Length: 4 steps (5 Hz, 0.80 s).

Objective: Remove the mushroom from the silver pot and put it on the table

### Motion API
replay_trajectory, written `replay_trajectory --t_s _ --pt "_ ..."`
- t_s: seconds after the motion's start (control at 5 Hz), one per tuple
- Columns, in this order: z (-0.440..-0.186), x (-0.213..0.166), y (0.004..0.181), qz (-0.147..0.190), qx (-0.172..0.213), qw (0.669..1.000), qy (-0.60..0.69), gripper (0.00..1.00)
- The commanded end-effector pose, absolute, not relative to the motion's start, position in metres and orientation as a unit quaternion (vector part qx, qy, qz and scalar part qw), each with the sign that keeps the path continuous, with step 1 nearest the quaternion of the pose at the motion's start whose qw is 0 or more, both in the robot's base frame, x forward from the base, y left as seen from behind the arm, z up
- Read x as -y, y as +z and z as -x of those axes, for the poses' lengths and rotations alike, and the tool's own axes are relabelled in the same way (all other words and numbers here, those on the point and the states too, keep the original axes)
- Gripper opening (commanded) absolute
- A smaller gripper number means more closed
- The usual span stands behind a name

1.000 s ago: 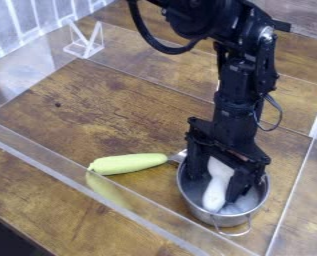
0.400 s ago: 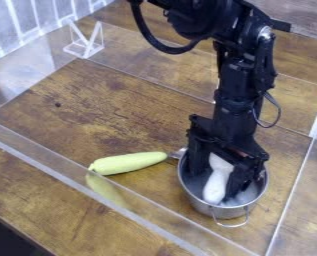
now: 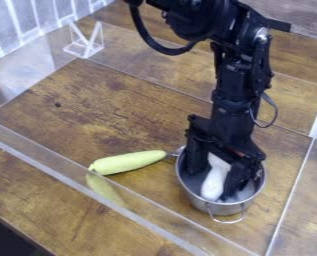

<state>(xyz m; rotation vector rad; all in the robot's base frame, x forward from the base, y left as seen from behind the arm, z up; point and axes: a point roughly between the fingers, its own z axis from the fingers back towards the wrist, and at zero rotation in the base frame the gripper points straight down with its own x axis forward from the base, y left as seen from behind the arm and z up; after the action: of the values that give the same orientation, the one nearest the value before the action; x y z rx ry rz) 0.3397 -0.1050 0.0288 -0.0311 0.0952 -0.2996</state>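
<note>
- Camera view, nearest edge: a clear acrylic wall (image 3: 67,185) runs along the front of the table (image 3: 81,110), its brown planks bare of the toy that is due to land there.
- Just behind the wall, the silver pot (image 3: 222,203) sits at right, one loop handle facing the viewer; the mushroom (image 3: 216,181) is inside it, its white stem plainly showing, the cap too blurred to make out.
- The gripper (image 3: 225,166) points straight down into the pot, fingers spread wide on either side of the stem; no pinch on it can be seen.
- Left of the pot, and reaching to its left handle, a long yellow-green vegetable (image 3: 127,162) lies flat on the wood.
- Further back, the black arm (image 3: 234,60) rises to the frame's top; a small clear stand (image 3: 83,40) sits at far left.
- Progress, by this evidence: the reach into the pot appears made, while the grasp, the lift clear of the rim and the placing on the planks all remain.
</note>
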Motion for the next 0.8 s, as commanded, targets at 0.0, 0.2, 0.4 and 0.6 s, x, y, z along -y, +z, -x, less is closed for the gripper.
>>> replay_trajectory --t_s 0.0,0.2,0.4,0.6 --pt "-0.352 0.102 0.047 0.021 -0.016 0.989 -0.143 1.0" --pt "-0.352 0.102 0.047 0.022 -0.015 0.989 -0.144 1.0" --pt "-0.353 0.101 0.047 0.02 -0.013 0.989 -0.144 0.0" --pt "-0.355 0.099 0.057 0.013 -0.006 0.99 -0.142 0.0"
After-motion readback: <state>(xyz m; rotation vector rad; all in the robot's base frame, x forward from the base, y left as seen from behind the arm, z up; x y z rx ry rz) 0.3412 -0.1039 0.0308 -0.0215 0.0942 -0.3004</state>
